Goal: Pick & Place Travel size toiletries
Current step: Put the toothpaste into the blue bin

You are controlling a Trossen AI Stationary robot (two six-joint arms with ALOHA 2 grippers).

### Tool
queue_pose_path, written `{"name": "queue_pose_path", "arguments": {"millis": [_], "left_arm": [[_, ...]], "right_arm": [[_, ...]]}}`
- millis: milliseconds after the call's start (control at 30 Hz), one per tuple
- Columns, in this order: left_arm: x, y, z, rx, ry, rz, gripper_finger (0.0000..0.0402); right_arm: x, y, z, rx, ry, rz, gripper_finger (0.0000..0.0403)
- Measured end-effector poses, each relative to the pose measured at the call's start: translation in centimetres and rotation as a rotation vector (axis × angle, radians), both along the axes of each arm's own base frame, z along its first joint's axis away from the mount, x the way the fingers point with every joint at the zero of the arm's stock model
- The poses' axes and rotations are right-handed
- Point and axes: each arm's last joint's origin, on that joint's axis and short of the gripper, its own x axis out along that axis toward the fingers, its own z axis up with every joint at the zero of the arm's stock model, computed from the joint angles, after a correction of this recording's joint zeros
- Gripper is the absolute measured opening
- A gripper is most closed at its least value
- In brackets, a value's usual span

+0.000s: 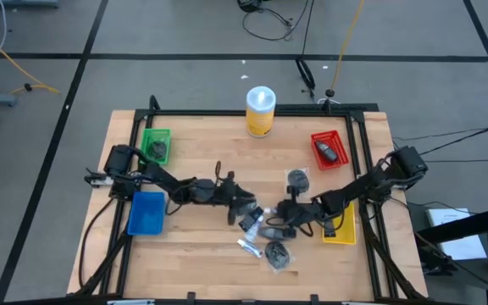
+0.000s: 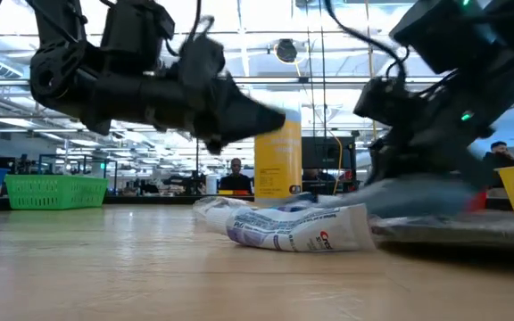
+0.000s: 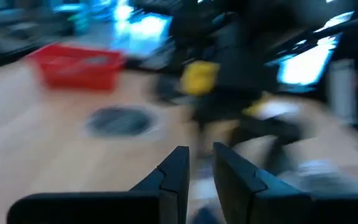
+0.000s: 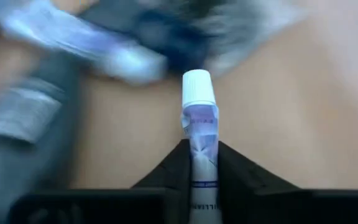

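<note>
The toiletries lie in a loose pile (image 1: pixel 261 239) near the table's near edge: white and silver tubes, a printed tube (image 2: pixel 302 230) and a round dark packet (image 1: pixel 278 255). Another round dark packet (image 1: pixel 297 179) lies apart, toward the far side. My right gripper (image 1: pixel 280 226) is low over the pile's right side and is shut on a thin white tube (image 4: pixel 199 121). My left gripper (image 1: pixel 244 206) hovers above the pile's left side, raised off the table in the low view (image 2: pixel 255 118). Its fingers (image 3: pixel 201 163) stand a narrow gap apart with nothing between them. My right gripper pinches the thin white tube between its two fingers, on the tube's body (image 4: pixel 201 155) behind the cap. The fingers lie along the tube, and the white capped end (image 4: pixel 197 84) sticks out forward past the fingertips. The tube's rear end is hidden between the fingers.
A tall yellow canister (image 1: pixel 260 111) stands at the far edge. The green bin (image 1: pixel 155 146) and blue bin (image 1: pixel 146 212) are on the left. The red bin (image 1: pixel 329 149) and yellow bin (image 1: pixel 342 229) are on the right. Bare wood lies between the bins.
</note>
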Motion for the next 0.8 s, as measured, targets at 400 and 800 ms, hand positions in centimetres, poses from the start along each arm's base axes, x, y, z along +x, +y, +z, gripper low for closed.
{"name": "queue_pose_path", "arguments": {"millis": [400,800], "left_arm": [[1.7,-0.2,1.9,-0.068,-0.081,0.144,0.0245],[5.0,-0.3,3.5,-0.16,0.034,0.29,0.0288]], "right_arm": [[1.1,0.9,2.8,-0.256,-0.389,-0.284,0.0035],[1.6,1.2,4.2,-0.353,-0.469,-0.232,0.0026]]}}
